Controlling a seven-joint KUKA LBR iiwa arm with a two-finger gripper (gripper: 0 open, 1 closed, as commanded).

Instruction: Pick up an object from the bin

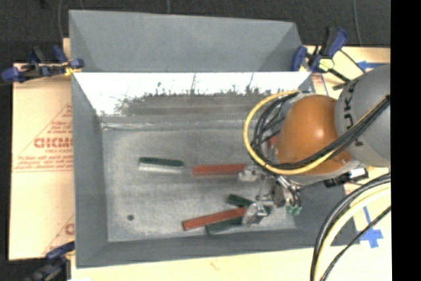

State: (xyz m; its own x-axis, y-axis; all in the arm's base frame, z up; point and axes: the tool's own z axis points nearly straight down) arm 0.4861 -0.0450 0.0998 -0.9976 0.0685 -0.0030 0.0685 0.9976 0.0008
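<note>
Near wall of the bin (pixel 89 161): a red stick (pixel 210 219) and a dark green stick (pixel 222 228) lie side by side, touching. The gripper (pixel 261 209) is low at their right ends, beside a short green piece (pixel 238 199), likely because the ends bunch there; whether it is open or closed, cannot tell. Farther back, a second red stick (pixel 218 170) and a green-and-white stick (pixel 160 164) lie flat and apart.

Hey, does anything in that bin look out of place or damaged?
Nothing stands out. The red bars and dark green bars lie scattered flat on the bin floor, some bunched beside the gripper. Only a small dark speck sits alone at lower left.
</note>
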